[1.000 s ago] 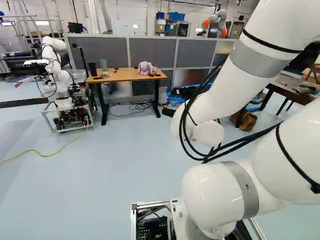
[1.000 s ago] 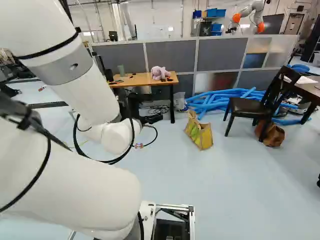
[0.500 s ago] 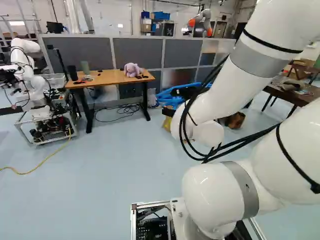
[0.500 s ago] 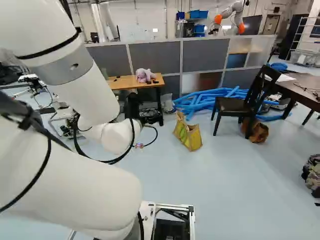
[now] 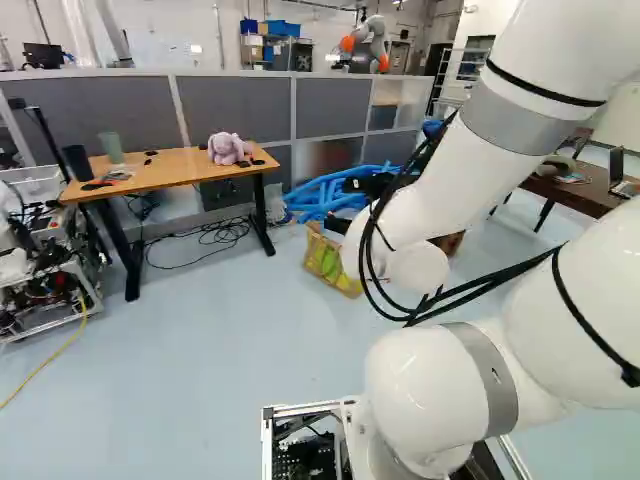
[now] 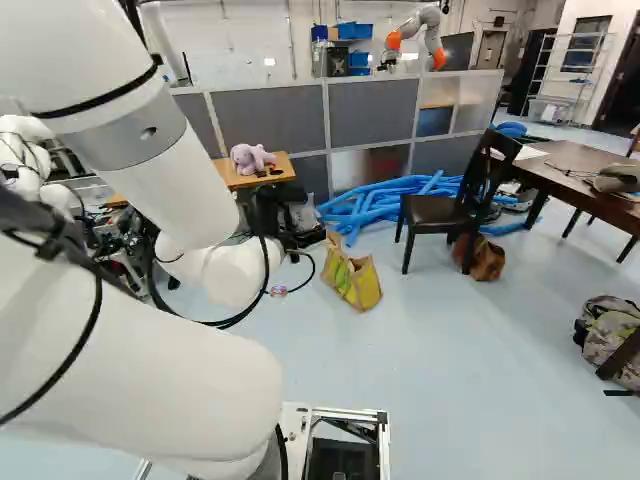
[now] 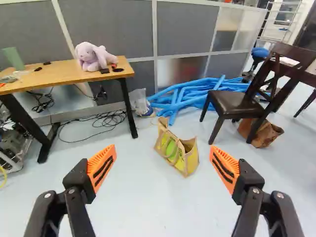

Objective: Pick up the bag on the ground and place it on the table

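My black gripper [image 6: 304, 238] shows beyond the arm in the right base view. In the wrist view the gripper [image 7: 163, 168] is open, its orange pads wide apart with nothing between them. A yellow and brown bag [image 7: 177, 152] stands on the floor some way ahead, roughly in line with the gap between the fingers. The bag [image 5: 330, 268] is partly covered by the arm in the left base view. Behind and to one side of it is a light wooden table [image 7: 64, 74] on black legs, with a purple plush toy on top.
Blue tubes [image 6: 385, 205] lie behind the bag. A dark chair [image 6: 440, 210], a brown bag [image 6: 485, 258] and a dark table [image 6: 575, 170] are at the right base view's right, with a camouflage backpack [image 6: 612, 340] nearer. Another robot [image 5: 30, 250] stands beside the wooden table.
The base has moved, turning to the right and coming closer to the wooden table. The bag has come out from behind the arm in the left base view. The arm keeps its pose.
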{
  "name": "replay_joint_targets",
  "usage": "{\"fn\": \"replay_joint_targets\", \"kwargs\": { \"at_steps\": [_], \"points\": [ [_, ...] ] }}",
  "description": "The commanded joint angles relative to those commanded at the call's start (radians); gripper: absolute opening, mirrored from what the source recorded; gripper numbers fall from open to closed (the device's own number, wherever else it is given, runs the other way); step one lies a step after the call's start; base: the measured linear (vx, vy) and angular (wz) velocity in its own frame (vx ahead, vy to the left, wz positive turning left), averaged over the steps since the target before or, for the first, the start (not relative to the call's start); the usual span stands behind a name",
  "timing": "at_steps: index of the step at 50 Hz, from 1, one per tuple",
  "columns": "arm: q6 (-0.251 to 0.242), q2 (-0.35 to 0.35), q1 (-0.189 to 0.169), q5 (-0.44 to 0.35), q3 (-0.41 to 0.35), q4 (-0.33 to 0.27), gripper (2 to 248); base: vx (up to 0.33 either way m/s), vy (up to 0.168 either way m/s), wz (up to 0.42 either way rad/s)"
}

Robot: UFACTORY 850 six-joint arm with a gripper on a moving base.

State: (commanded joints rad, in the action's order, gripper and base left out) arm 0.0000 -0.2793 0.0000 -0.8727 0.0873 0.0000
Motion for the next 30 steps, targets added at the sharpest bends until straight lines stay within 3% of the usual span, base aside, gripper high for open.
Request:
{"fn": "replay_joint_targets", "kwargs": {
  "at_steps": [7,30],
  "points": [
    [0.000,0.000,0.000,0.000,0.000,0.000,247,0.273,-0.035,-0.210],
    [0.000,0.000,0.000,0.000,0.000,0.000,247,0.262,0.001,-0.027]
  ]
}}
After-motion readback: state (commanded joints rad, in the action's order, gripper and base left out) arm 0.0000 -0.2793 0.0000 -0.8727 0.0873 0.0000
